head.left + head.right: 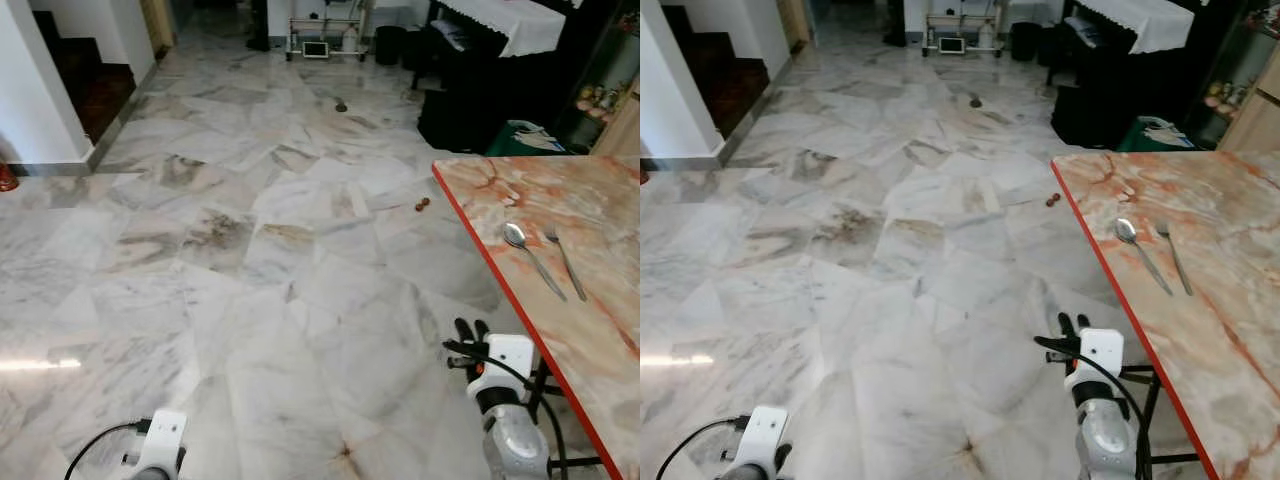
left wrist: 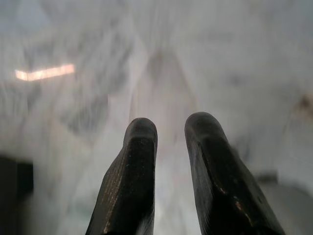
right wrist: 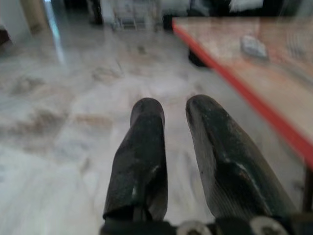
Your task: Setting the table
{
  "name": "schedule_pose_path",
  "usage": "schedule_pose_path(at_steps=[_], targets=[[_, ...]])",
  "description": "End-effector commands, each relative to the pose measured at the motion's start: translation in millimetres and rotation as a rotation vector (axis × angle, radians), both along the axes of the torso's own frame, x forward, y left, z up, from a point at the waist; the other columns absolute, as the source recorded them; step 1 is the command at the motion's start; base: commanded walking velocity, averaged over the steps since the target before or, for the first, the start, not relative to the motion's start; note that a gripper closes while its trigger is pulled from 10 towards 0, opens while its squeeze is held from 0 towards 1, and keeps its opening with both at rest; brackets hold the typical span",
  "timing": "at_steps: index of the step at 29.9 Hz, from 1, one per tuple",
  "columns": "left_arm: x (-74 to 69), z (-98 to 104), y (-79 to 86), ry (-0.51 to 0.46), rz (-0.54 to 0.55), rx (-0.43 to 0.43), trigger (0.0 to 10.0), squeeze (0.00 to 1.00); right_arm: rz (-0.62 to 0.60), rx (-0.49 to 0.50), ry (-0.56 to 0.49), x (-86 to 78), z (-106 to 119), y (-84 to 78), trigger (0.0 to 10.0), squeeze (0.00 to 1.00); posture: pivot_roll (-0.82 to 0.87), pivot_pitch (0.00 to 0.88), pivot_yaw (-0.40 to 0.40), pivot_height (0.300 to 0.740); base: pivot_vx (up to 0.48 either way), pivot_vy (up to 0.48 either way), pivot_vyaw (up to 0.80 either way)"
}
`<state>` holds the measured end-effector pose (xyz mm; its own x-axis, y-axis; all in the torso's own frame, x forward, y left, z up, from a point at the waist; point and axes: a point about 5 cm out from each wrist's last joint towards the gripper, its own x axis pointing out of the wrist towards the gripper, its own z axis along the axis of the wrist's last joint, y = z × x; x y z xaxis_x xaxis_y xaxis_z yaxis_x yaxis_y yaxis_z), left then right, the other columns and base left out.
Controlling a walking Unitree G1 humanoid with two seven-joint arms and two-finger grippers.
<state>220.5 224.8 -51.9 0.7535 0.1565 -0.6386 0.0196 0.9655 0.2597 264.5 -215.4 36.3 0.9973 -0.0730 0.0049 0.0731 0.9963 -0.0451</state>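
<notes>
Right claw (image 1: 468, 333): carried low beside the bench (image 1: 600, 330), just off its red edge, fingers a small gap apart, nothing between them. Released, empty. Pointing ahead over the floor (image 1: 250, 250).

Left claw (image 2: 168, 142): hangs at the robot's left over bare marble, fingers slightly apart, also empty. Moving.

Outward from the right claw, toward 1 o'clock: a spoon (image 1: 530, 259) and a fork (image 1: 565, 260) lie on the bench top, side by side, near each other but not touching, handles toward the robot, heads away. Both sit well in from the red edge. No plate or glass shows on the visible part of the bench.

Further out, 12 o'clock: a small dark bit on the floor (image 1: 422, 204) near the bench corner. Beyond it a dark piano with a white cover (image 1: 500, 40). Staircase at 10 o'clock (image 1: 85, 80).

Judgement: cutlery for one place looks laid; robot stands between errands, hands free. Next move probably calls for reaching toward the cutlery on the bench with the right claw.
</notes>
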Motion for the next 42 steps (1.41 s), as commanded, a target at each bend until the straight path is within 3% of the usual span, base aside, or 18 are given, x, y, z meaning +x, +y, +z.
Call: schedule_pose_path(at_steps=[1,7,11,25,33,42], targets=[[8.6,7.1,-0.6,-0.061,0.011,0.001,10.0,0.0,-0.01,0.004,-0.058,1.9,13.9,-1.3,10.0,0.0,0.09,0.0,-0.033,0.727,0.0,0.0,0.0],[15.8,13.5,-0.8,-0.116,0.021,-0.022,10.0,0.0,-0.007,0.015,-0.147,10.9,38.1,5.5,10.0,0.0,0.08,0.0,-0.032,0.727,0.0,0.0,0.0],[17.1,14.2,-2.3,-0.123,0.022,-0.026,10.0,0.0,0.037,0.038,-0.22,30.8,60.2,24.3,10.0,0.0,0.1,0.0,-0.042,0.727,0.0,0.0,0.0],[20.0,16.7,-0.9,-0.141,0.056,-0.031,10.0,0.0,0.08,0.047,-0.23,45.3,70.7,37.4,10.0,0.0,0.1,0.0,-0.047,0.727,0.0,0.0,0.0],[20.1,17.4,-0.5,-0.152,0.069,-0.009,10.0,0.0,0.119,0.037,-0.236,47.7,85.9,42.8,10.0,0.0,0.1,0.0,-0.047,0.727,0.299,0.0,0.0],[20.9,18.2,-1.0,-0.162,0.072,-0.001,10.0,0.0,0.149,-0.003,-0.224,50.2,86.9,41.4,10.0,0.0,0.1,0.0,-0.049,0.727,0.347,0.0,0.27]])
